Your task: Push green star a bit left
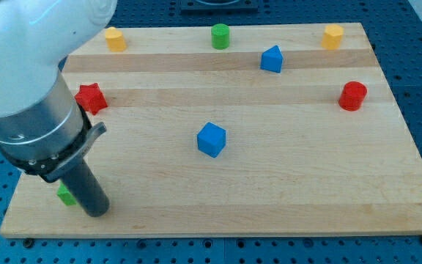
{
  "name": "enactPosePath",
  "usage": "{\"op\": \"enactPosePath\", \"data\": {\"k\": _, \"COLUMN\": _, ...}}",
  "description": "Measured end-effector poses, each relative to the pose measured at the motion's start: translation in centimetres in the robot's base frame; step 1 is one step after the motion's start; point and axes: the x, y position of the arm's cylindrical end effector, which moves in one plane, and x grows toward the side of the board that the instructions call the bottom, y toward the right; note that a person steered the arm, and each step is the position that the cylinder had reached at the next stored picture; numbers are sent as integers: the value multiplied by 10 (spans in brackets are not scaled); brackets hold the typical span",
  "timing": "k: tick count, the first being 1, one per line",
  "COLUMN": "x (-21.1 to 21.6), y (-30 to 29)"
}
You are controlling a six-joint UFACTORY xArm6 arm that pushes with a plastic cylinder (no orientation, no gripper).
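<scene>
A small green block (66,195), likely the green star, lies near the board's bottom left corner; the rod hides most of it, so its shape does not show. My tip (96,213) rests on the board just right of and slightly below this block, touching or almost touching it. The arm's white and grey body covers the view's upper left.
On the wooden board (269,198): a red star (91,97) at the left, a yellow block (114,38), a green cylinder (220,35) and another yellow block (332,36) along the top, a blue block (271,59), a blue cube (211,139), and a red cylinder (353,95).
</scene>
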Motion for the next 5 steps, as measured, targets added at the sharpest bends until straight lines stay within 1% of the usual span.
{"op": "enactPosePath", "data": {"k": 2, "x": -4, "y": -18}}
{"op": "enactPosePath", "data": {"k": 4, "x": -4, "y": -21}}
{"op": "enactPosePath", "data": {"k": 5, "x": -4, "y": 2}}
